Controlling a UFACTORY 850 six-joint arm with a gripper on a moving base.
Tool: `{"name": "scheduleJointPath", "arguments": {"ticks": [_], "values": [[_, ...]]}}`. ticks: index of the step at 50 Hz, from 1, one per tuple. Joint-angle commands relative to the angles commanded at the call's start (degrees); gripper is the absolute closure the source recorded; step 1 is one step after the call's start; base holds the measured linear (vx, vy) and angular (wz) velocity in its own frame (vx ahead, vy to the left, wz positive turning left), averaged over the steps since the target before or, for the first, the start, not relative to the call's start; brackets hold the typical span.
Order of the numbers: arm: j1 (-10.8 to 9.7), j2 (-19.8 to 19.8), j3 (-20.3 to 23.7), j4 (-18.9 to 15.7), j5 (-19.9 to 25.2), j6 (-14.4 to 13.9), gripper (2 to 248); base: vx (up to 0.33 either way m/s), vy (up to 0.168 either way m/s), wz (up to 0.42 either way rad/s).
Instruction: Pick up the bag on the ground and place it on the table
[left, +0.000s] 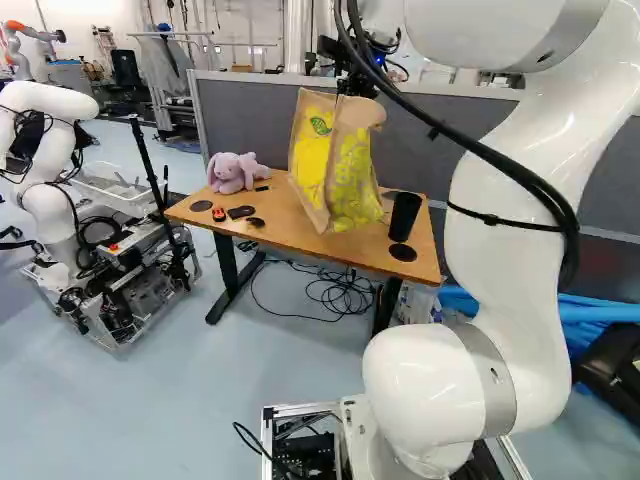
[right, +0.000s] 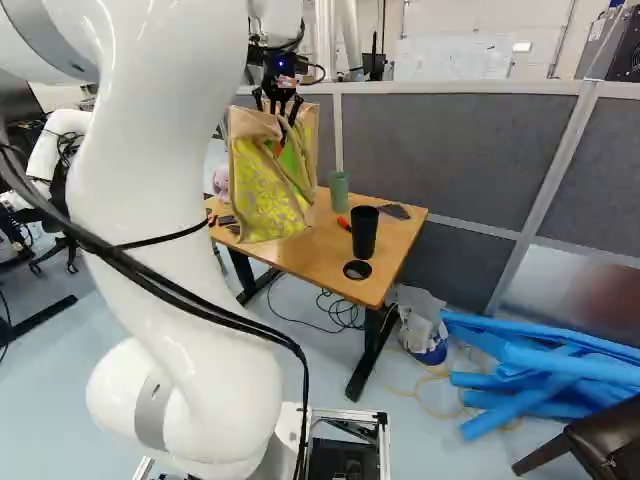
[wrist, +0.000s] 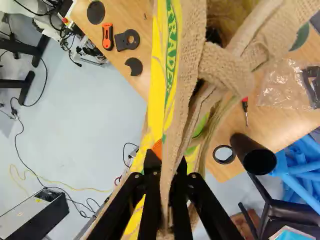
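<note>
close to the base cameras, note the glossy white arm with rounded joints (left: 490, 260). beyond it, find the tan burlap bag with yellow printed panels (left: 350, 185), hanging roughly upright over the brown wooden table (right: 310, 255), between the lilac plush rabbit (left: 232, 172) on the left and the tall black cup (right: 364, 232) on the right. can't tell about contact with the wood. see the black two-fingered gripper (wrist: 166, 172) pinching a woven strap. judge soft, foldable, probably light, with coarse weave unlikely to slip; contents hidden. best held high by the straps, not by panels likely to crumple. lower gently, set the base flat, watch for swinging or slumping toward the cup.
</note>
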Motion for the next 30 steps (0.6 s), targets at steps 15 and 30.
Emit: {"name": "scheduleJointPath", "arguments": {"ticks": [15, 30], "values": [[0.0, -1.8, 0.8, -1.2, 0.2, 0.0, 222, 0.000, 0.000, 0.000], [0.0, -2.8, 1.1, -2.7, 1.1, 0.0, 222, 0.000, 0.000, 0.000]]}}
